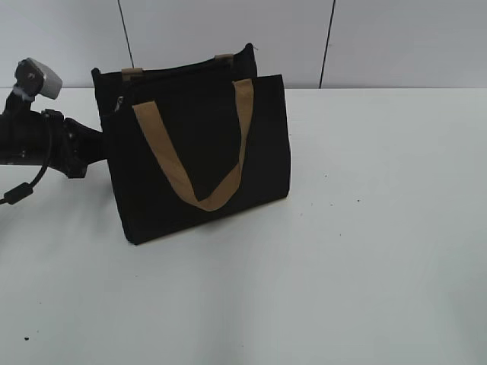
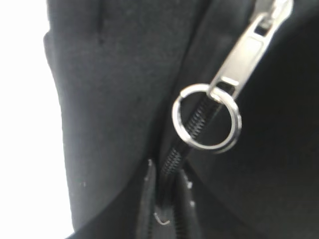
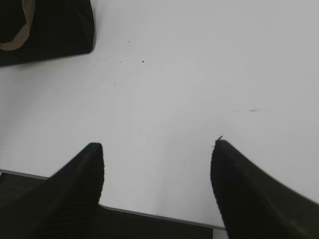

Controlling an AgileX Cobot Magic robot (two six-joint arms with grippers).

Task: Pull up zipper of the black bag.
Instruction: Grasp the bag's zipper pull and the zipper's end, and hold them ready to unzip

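The black bag (image 1: 202,152) stands upright on the white worktop (image 1: 365,251), left of centre in the exterior view, with one tan handle (image 1: 199,148) hanging in a V down its front face and the ends of a second tan strap (image 1: 132,73) showing at the top rim. No brand, label or writing can be read on the bag or anywhere else.

The zipper (image 1: 119,103) sits at the bag's upper left corner, at about 10 o'clock from the bag's middle. In the left wrist view it fills the frame: a silver pull tab (image 2: 249,52) runs toward 1 o'clock, a silver ring (image 2: 207,117) hangs from its lower end, and the black teeth run from the ring toward 7 o'clock.

The left arm (image 1: 46,141) reaches in from 9 o'clock and meets the bag's left side. Its tool is hidden by the bag in the exterior view, but its own camera shows it nearly shut; whether it is still closing I cannot tell.

The right tool (image 3: 157,149) hangs over bare worktop, fingers (image 3: 82,179) spread wide, with the bag's corner far off at 11 o'clock.
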